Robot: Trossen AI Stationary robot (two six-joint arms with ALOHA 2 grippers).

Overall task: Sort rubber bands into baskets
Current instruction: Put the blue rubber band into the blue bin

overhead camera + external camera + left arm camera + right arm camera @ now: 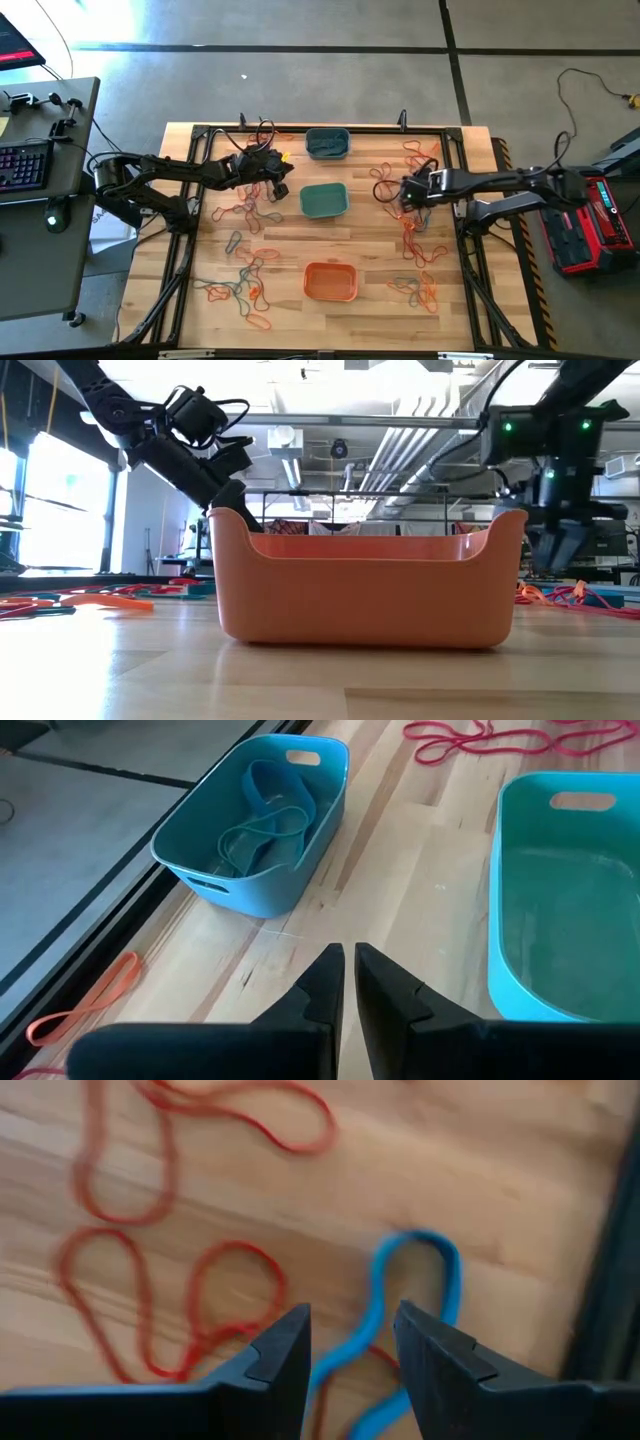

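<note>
Your left gripper (348,982) hovered over the table (370,250), fingers nearly together and empty, just short of the grey-blue basket (255,820), which held teal bands, and the teal-green basket (565,900). The orange basket (331,282) sat nearest the table's front edge, long axis left to right. Your right gripper (352,1355) hung low with fingers apart over a blue rubber band (410,1310), which ran lengthwise between them among the red rubber bands (170,1290).
</note>
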